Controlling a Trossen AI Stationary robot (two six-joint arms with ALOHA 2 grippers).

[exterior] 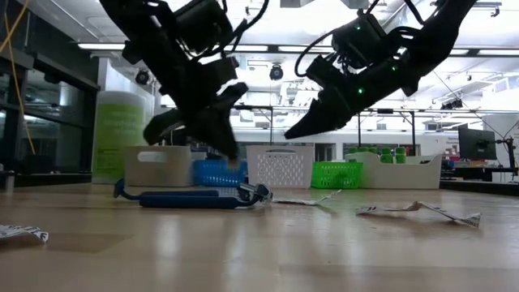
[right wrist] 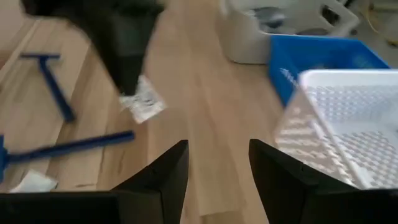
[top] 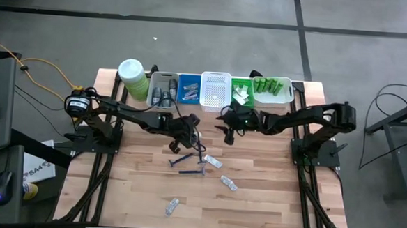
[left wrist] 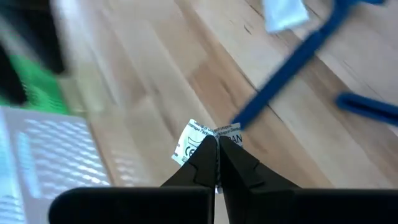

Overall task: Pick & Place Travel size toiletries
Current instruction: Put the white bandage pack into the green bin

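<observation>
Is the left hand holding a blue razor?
No, the left hand is pinching a small white printed sachet; the blue razor lies on the table.

Sachet print in my left gripper: too small to read. Razor beyond it cut off by pic edge, blurred.

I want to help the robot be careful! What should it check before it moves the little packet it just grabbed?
1. Left gripper shut on the sachet: ok.
2. Sachet lifted off the table: ok, the right wrist view shows it hanging.
3. Right gripper open, holding nothing: ok.
4. Right gripper out of the left arm's way: cannot tell, they hover close.
5. Blue razors left lying on the table: ok.
6. White basket has room: ok.
</observation>
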